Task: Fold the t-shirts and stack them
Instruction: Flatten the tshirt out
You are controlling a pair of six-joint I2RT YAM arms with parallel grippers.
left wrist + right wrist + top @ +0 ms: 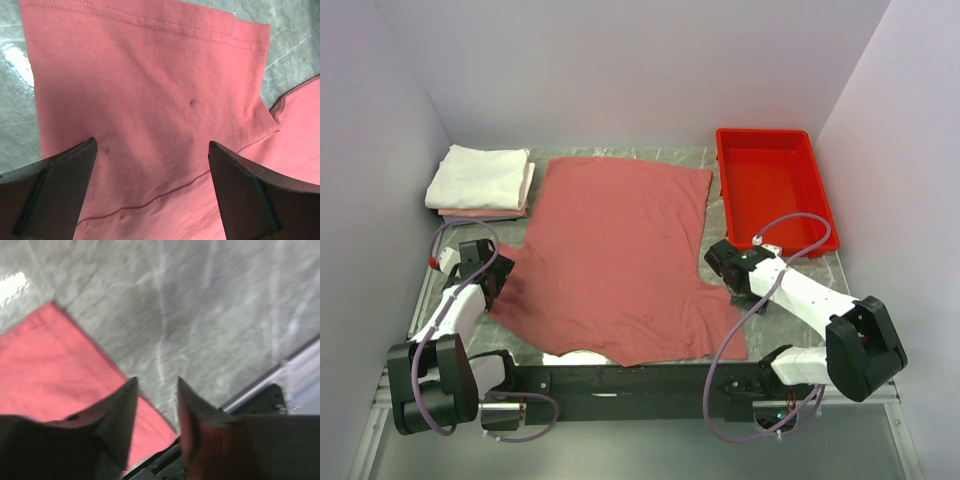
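While the red shirt [620, 260] lies spread flat and unfolded, its sleeve sits right under the left gripper [152, 145], jaws flung wide, grasping nothing. The right gripper [157, 381] hangs over the shirt's other edge, jaws parted only a little, bare table [200, 315] showing between them, nothing held. Beyond the left jaws sits a folded stack [480, 180], white on pink. So those look done and this one isn't begun: fold it, then top the stack.
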